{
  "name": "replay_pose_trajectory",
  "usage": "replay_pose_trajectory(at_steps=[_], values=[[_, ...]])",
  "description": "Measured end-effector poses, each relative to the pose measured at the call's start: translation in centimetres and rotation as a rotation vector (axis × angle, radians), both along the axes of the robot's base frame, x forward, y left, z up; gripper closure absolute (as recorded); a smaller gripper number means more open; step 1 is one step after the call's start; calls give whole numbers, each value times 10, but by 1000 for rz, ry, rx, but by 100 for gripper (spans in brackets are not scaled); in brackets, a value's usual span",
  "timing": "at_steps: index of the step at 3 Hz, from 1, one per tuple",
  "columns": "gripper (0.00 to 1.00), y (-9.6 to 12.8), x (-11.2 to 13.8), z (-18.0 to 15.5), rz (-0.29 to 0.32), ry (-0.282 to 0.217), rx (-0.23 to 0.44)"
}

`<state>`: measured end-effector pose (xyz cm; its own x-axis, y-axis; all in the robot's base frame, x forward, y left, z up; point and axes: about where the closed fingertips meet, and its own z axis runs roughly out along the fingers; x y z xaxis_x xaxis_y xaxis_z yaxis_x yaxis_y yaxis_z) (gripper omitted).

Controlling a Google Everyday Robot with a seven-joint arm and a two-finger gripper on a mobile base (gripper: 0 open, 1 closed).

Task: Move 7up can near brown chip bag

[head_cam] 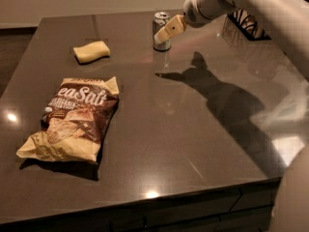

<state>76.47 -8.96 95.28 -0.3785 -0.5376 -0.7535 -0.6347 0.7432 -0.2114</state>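
One 7up can [160, 17]; one brown chip bag [77, 120]; one gripper [167, 30] near can, open

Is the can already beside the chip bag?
No, the can stands far back on the table, apart from the bag, with the hand near it.

Smooth white rounded arm [260, 1] w/ tan gripper [161, 36] (top centre of view)
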Motion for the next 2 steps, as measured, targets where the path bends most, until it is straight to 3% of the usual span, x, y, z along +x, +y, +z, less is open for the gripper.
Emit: replay_pose_trajectory(at_steps=[2], values=[[0,29,45,-7,-3,-28,27]])
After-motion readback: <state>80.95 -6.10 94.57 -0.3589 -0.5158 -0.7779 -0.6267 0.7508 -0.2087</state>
